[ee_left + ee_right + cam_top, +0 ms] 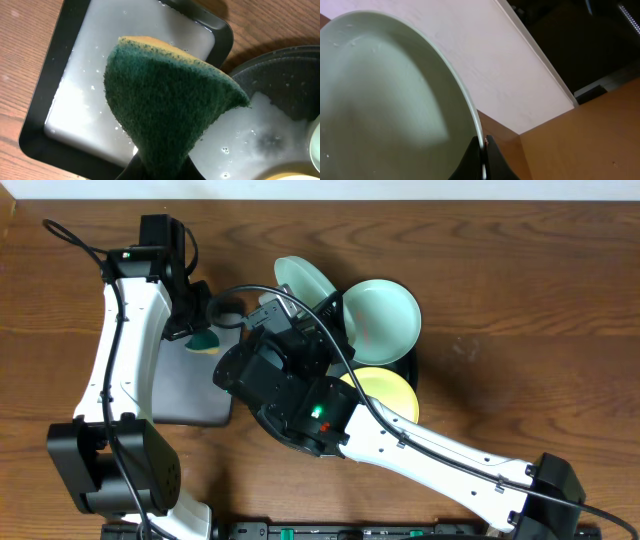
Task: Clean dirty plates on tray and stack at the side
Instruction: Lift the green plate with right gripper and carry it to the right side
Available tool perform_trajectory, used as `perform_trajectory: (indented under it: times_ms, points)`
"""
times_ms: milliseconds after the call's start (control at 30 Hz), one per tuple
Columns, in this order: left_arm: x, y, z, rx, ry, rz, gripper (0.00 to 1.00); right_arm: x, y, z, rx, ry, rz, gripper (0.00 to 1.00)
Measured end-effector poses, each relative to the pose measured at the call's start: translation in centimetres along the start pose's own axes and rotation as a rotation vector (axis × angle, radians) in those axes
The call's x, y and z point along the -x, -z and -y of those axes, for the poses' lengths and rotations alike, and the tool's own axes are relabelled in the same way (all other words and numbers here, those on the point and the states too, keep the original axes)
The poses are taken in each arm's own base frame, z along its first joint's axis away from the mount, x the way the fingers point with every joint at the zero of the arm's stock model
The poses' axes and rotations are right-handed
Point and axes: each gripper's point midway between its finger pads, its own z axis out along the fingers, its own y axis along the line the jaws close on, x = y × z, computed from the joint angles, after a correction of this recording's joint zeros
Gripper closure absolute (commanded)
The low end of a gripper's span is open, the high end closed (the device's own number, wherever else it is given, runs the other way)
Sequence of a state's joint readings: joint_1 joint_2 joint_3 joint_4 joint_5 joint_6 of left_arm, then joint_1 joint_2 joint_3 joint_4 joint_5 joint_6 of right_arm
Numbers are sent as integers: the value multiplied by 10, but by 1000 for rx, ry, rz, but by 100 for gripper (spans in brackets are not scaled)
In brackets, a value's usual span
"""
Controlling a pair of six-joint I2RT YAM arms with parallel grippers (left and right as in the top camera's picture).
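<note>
My right gripper point(483, 149) is shut on the rim of a pale mint plate point(390, 100), held tilted up on edge; it shows in the overhead view point(303, 278) above the round black tray point(412, 363). A second mint plate point(381, 318) and a pale yellow plate point(388, 393) lie on that tray. My left gripper point(162, 167) is shut on a green and yellow sponge point(167, 100), held over the dark grey rectangular tray point(40, 90). In the overhead view the sponge point(203, 342) is left of the held plate.
The rectangular tray point(185, 395) holds milky water point(90, 100). The round black tray's wet inside shows in the left wrist view point(272, 100). My right arm point(420, 445) crosses the table's front right. Brown wooden table all around.
</note>
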State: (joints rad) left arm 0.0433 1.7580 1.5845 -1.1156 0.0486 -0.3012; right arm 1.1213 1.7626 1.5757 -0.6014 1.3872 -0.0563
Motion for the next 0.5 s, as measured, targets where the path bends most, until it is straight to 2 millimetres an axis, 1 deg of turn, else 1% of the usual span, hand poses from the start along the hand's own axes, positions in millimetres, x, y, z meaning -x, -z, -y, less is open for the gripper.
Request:
perform_trajectory:
  times_ms: [133,200,267,300,400,500]
  points:
    - [0,0,0,0,-7,0,92,-5,0,-8,47,29,-7,99]
    - [0,0,0,0,-8,0,92,-12,-1,-17,103,51,-25,99]
    - [0,0,0,0,-10,0,92,-25,-3,-32,204,47,-66,99]
    - [0,0,0,0,-11,0,92,-33,-6,-42,270,27,-101,99]
    - [0,0,0,0,-11,0,92,-51,-14,-61,418,-51,-200,99]
    - [0,0,0,0,-11,0,92,-65,-25,-76,555,-147,-306,99]
